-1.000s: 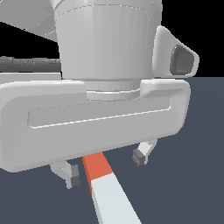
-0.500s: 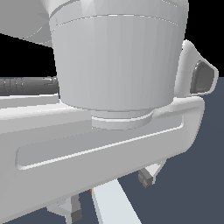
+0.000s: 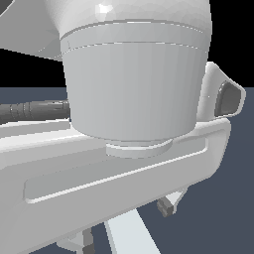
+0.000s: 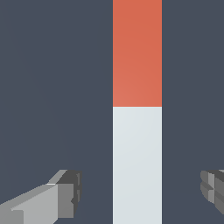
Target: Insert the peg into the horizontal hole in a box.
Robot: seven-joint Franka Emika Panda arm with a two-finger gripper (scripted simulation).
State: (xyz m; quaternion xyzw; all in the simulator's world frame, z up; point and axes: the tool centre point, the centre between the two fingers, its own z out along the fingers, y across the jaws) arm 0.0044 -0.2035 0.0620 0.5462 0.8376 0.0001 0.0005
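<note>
The peg [image 4: 137,109] lies flat on the dark floor, one end red-orange, the rest pale grey-white. In the wrist view my gripper [image 4: 142,192] is open, its two fingers on either side of the peg's white part with wide gaps, touching nothing. In the exterior view the white hand fills most of the frame. Only the peg's white part [image 3: 130,235] shows under it, between the two fingertips [image 3: 167,206]. The box and its hole are out of view.
The dark grey-blue floor [image 4: 52,87] lies around the peg. The arm's white body [image 3: 134,79] blocks most of the exterior view.
The hand has come closer to the exterior camera and fills more of its frame. The peg's red-orange end, seen one second ago, is hidden behind it now.
</note>
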